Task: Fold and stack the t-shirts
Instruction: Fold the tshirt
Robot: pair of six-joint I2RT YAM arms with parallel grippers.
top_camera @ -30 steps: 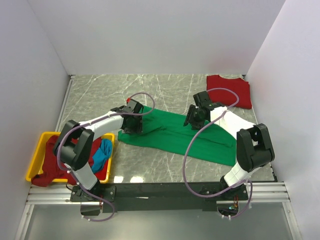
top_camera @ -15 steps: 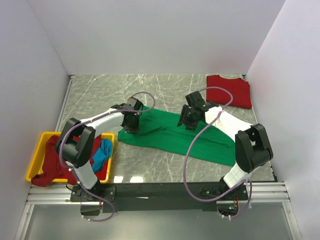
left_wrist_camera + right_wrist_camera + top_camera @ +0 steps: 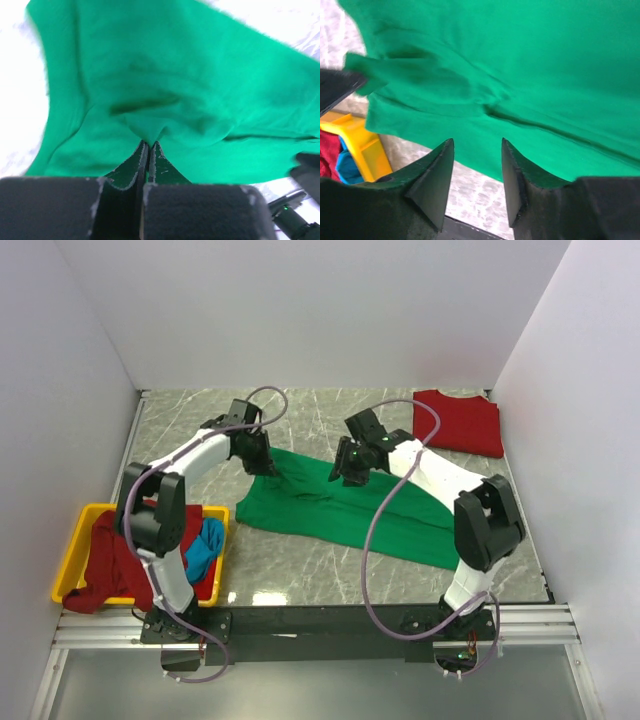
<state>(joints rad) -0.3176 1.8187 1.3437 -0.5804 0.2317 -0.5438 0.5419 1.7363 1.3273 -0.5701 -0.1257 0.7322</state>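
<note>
A bright green t-shirt (image 3: 340, 510) lies spread across the middle of the table. My left gripper (image 3: 263, 462) is shut on a pinch of its left part, away from the edge, and the cloth (image 3: 150, 75) bunches into the closed jaws (image 3: 148, 145). Over the shirt's back edge near the middle hovers my right gripper (image 3: 346, 470). It (image 3: 477, 144) is open with nothing between its fingers, and the green cloth (image 3: 510, 65) lies below. A red t-shirt (image 3: 460, 422) lies folded at the back right. Red (image 3: 110, 565) and blue (image 3: 205, 545) t-shirts are heaped in the bin.
The yellow plastic bin (image 3: 72, 548) stands at the near left of the table, also visible in the right wrist view (image 3: 367, 145). White walls close in the marble tabletop (image 3: 190, 425) on three sides. The arms' base rail (image 3: 320, 625) runs along the near edge.
My left gripper shut on the green shirt's left part and lifted it toward the back. My right gripper slid left along the shirt's back edge, its jaws a little narrower.
</note>
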